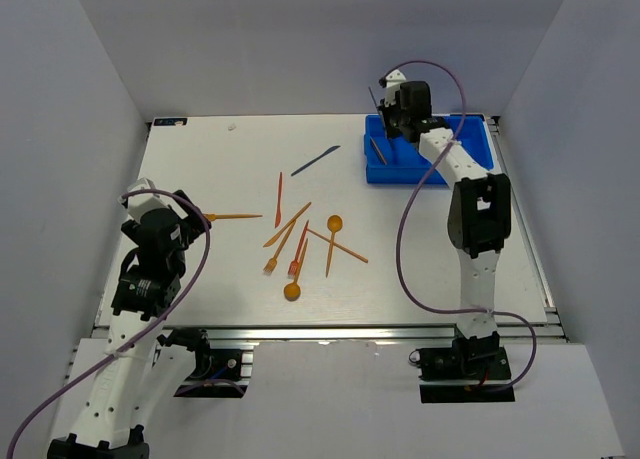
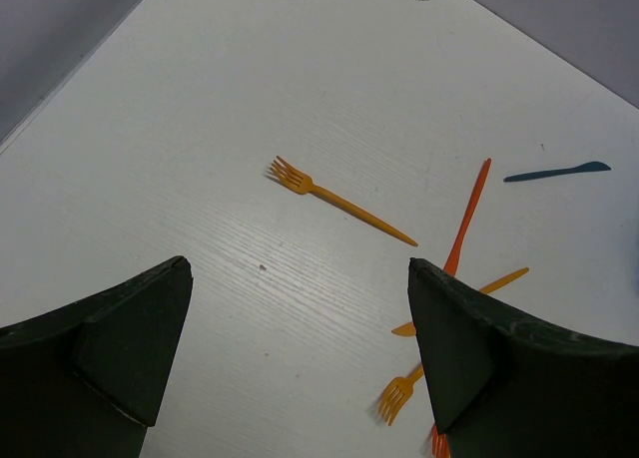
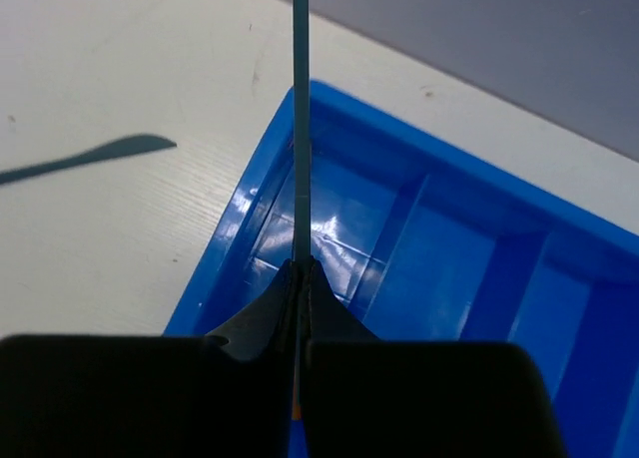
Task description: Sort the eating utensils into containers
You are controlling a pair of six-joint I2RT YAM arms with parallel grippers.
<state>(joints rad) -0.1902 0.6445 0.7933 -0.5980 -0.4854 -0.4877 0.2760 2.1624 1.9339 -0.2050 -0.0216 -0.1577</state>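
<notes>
2 arms, left arm & right arm, white w/ big black blocks. A long purple cable loops by each. Left gripper looks dark.

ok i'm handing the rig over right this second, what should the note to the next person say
Left gripper: open, holding nothing, above the table near an orange fork.
Right gripper: shut on a thin dark utensil, over the blue tray, at the end compartment nearest the loose pieces.
Done: that one piece is at the tray, not yet let go. An orange utensil already lies in the tray.
Left: a dark knife and the orange and red forks, spoons and knives lie loose mid-table, all unsorted.
</notes>
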